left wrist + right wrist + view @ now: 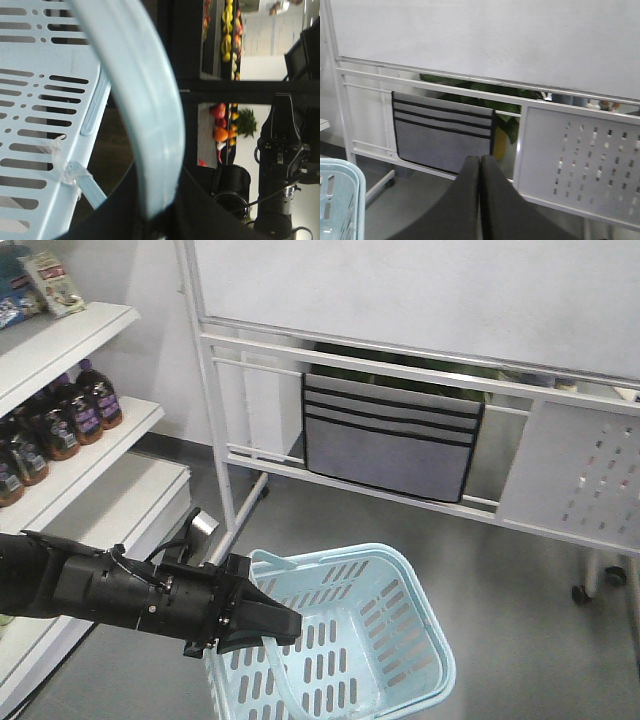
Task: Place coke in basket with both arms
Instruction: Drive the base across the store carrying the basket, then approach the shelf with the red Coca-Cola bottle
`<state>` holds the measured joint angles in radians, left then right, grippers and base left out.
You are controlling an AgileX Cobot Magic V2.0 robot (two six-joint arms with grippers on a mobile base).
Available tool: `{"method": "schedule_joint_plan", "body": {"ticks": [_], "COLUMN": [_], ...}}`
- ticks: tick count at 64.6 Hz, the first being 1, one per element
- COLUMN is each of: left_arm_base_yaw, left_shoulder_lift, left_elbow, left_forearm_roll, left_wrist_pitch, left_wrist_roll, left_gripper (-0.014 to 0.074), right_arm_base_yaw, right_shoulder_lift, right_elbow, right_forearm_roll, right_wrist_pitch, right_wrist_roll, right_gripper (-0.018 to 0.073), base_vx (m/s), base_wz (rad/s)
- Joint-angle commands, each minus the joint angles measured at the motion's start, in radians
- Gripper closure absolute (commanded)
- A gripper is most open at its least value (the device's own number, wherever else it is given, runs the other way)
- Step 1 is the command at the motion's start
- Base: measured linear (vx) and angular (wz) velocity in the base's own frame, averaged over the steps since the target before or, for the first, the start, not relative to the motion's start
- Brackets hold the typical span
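Our left gripper (283, 625) is clamped on the basket (330, 552) by its handle (150, 125); the basket's visible inside is bare, its near corner cut off; our right gripper (480, 200) is pressed together on nothing

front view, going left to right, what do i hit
dark bottles → left gripper, clamped on the handle → basket → perforated panel
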<state>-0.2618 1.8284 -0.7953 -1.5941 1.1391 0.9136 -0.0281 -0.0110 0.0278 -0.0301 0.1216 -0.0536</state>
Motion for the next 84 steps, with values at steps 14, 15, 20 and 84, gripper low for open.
{"method": "schedule_joint_plan", "body": {"ticks": [14,15,20,84], "left_arm_base_yaw": [-0.007,-0.007,-0.007,-0.007], "left_shoulder_lift": [-0.052,-0.052,-0.052,-0.052], "left_elbow": [-0.015,-0.015,-0.015,-0.015], "left_forearm_roll": [-0.067,-0.067,-0.067,-0.067], "left_wrist_pitch": [0.098,0.098,0.098,0.098], "left_wrist_roll": [0.01,0.01,0.01,0.01], "left_gripper": [0.0603,0.0603,0.0603,0.0603], "right_arm_base_yaw": [-0.005,-0.005,-0.005,-0.005], "right_shoulder_lift": [-0.012,-0.012,-0.012,-0.012], "right_elbow": [0.008,0.008,0.008,0.008], "right_forearm_roll": [-0.004,-0.004,-0.004,-0.004], "right_wrist_pitch": [-0.078,-0.078,-0.078,-0.078], "right_wrist_roll": [-0.006,-0.006,-0.006,-0.006], "right_gripper": [0.0569,0.0569,0.0569,0.0569], "base_vx": [0.14,0.14,0.14,0.14], "base_wz": [0.55,0.54,0.54,0.53]}}
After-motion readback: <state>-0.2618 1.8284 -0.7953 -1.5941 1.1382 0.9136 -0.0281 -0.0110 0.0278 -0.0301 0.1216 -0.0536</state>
